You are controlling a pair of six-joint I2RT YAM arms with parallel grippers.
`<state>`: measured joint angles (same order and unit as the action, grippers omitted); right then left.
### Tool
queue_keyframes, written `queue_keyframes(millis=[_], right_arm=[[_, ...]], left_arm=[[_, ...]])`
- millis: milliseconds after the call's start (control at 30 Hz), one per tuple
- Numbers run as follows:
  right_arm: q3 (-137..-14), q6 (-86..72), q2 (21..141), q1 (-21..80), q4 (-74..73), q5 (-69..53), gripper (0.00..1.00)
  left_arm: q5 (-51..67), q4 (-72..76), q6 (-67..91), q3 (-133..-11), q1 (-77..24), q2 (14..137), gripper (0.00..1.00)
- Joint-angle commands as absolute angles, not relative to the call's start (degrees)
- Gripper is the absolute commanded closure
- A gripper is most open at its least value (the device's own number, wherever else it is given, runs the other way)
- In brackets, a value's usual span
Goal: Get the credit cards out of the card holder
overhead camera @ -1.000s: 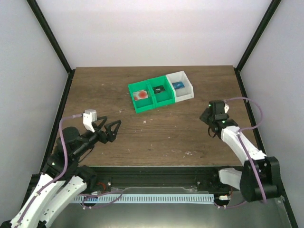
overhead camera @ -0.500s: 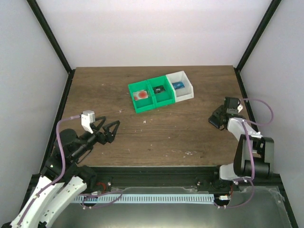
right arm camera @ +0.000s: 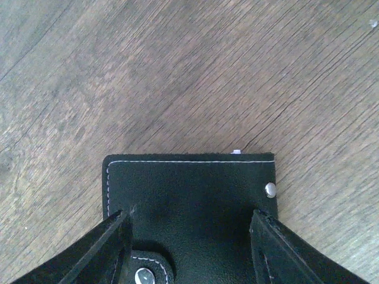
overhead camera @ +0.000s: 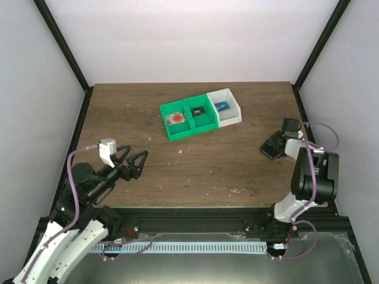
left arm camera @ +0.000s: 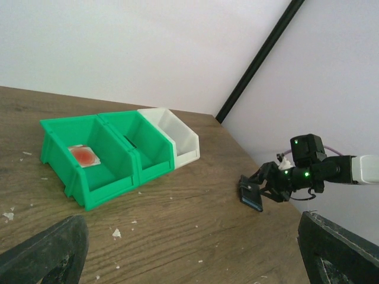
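Observation:
My right gripper is part open over the black card holder near the table's right edge. In the right wrist view the holder fills the space between my fingertips, close over the wood; my right gripper spans it. The left wrist view shows the holder tilted, its lower edge at the table. A red-marked card lies in the left green bin. A dark card lies in the middle green bin and a blue one in the white bin. My left gripper is open and empty.
The two green bins and the white bin stand in a row at the back centre. Small white crumbs dot the wood. Black frame posts rise at the back corners. The table's right edge is close to the right gripper.
My right arm has folded back and come down to the right, over the card holder. My left gripper has hardly moved.

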<state>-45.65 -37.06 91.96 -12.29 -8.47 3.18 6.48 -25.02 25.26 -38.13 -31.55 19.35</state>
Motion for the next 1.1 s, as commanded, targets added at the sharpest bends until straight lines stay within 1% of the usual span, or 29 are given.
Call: queue_keyframes(millis=[0,233,400,633,1067], right_arm=[[-47.32,-35.2,94.62,-13.1,-8.94,0.67,0.44],[-46.34,-33.31,95.38,-12.33,-8.26,-6.05,0.46],[-46.43,-31.51,98.27,-8.55,-8.81,-6.42,0.47],[-45.18,-30.64,98.54,-0.88,-8.78,-7.44,0.48],[-42.21,-33.11,95.34,19.26,-9.45,-8.27,0.5]], left_arm=[[6.05,-24.14,24.52,-37.53,-31.71,18.81,0.02],[6.15,-23.83,24.43,-37.4,-31.7,19.04,0.02],[6.04,-23.99,24.52,-37.44,-31.69,19.33,0.02],[5.8,-23.91,24.61,-37.35,-31.73,19.68,0.02],[6.08,-23.64,24.43,-37.27,-31.71,21.73,0.03]])
